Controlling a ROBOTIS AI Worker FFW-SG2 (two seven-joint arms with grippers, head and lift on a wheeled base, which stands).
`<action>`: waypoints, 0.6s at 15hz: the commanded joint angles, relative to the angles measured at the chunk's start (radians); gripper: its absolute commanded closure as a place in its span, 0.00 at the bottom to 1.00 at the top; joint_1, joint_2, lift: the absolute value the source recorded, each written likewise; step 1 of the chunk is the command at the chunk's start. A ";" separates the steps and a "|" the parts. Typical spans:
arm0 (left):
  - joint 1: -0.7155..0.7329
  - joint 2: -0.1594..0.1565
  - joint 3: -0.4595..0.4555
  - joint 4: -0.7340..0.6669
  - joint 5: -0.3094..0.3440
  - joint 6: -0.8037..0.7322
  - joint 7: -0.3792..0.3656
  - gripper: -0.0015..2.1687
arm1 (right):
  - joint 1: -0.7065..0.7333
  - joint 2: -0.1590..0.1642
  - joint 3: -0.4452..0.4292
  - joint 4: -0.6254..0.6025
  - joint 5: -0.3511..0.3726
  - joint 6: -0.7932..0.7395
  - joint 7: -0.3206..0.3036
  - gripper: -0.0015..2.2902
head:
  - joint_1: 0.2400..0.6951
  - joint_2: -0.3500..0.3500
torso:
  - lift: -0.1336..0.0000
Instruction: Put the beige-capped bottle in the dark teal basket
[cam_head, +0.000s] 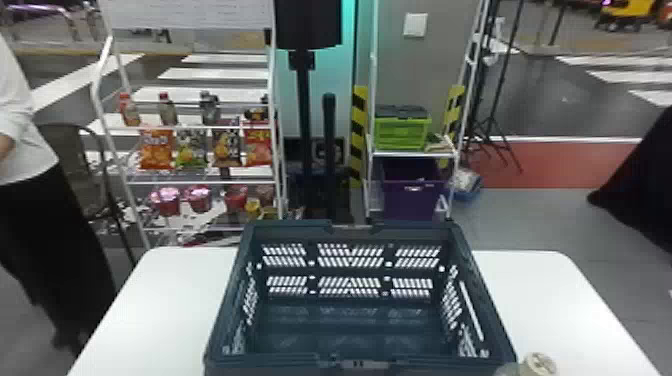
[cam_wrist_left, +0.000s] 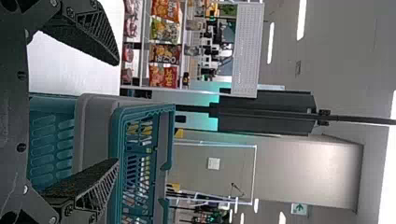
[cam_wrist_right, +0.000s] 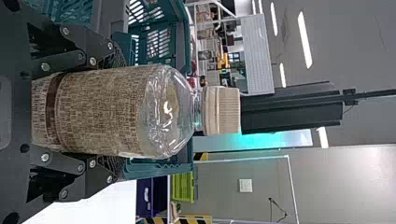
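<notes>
Right wrist view: right gripper grasps the beige-capped bottle by the near right corner of the dark teal basket; crossing too low could catch its base. Left gripper gapes.

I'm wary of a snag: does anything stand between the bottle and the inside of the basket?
Yes, the right wall of the basket: the bottle, in the right claw, is outside its near right corner. Nothing else visible does.

bottle cut off by head view's bottom edge; label unreadable
</notes>
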 joint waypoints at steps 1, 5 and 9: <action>0.002 0.000 0.001 -0.001 0.000 0.000 0.000 0.07 | -0.005 0.000 0.000 -0.033 0.000 0.009 -0.003 0.95 | 0.57 0.50 | 1.00; 0.008 0.000 0.001 -0.001 -0.003 -0.003 0.000 0.07 | -0.069 0.000 -0.002 -0.142 0.000 0.193 -0.013 0.95 | 0.57 0.50 | 1.00; 0.018 0.000 0.003 -0.002 -0.005 -0.009 0.000 0.07 | -0.212 -0.008 -0.004 -0.219 0.000 0.491 -0.041 0.95 | 0.57 0.50 | 1.00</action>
